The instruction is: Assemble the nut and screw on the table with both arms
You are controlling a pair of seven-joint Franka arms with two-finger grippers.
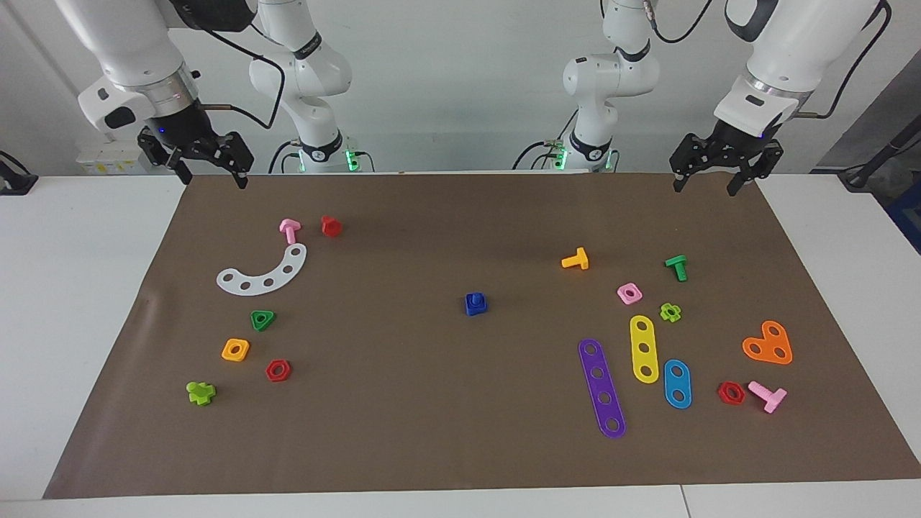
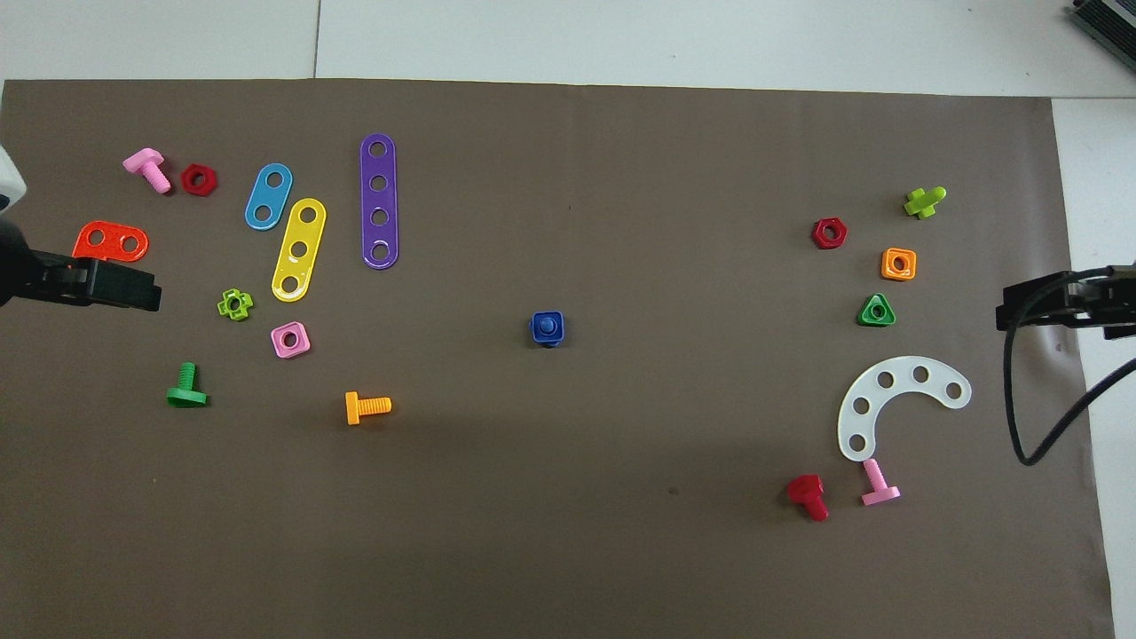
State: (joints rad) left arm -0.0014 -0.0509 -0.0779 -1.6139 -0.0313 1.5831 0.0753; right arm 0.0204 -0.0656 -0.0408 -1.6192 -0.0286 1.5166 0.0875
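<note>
Both my grippers, left [image 1: 714, 175] and right [image 1: 209, 168], hang released over the mat's [image 1: 403, 446] left and right sides (clear of everything), since the blue nut [image 1: 475, 306] sits mid-mat, already threaded on its screw [image 1: 474, 297].

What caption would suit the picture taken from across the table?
Blue nut sits on its screw mid-mat, while left gripper and right gripper hang open and empty above the mat's left and right sides.

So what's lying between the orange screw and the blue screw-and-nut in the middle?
Nothing. In the overhead view the mat is bare between the orange screw and the blue nut and screw; the facing view agrees.
</note>
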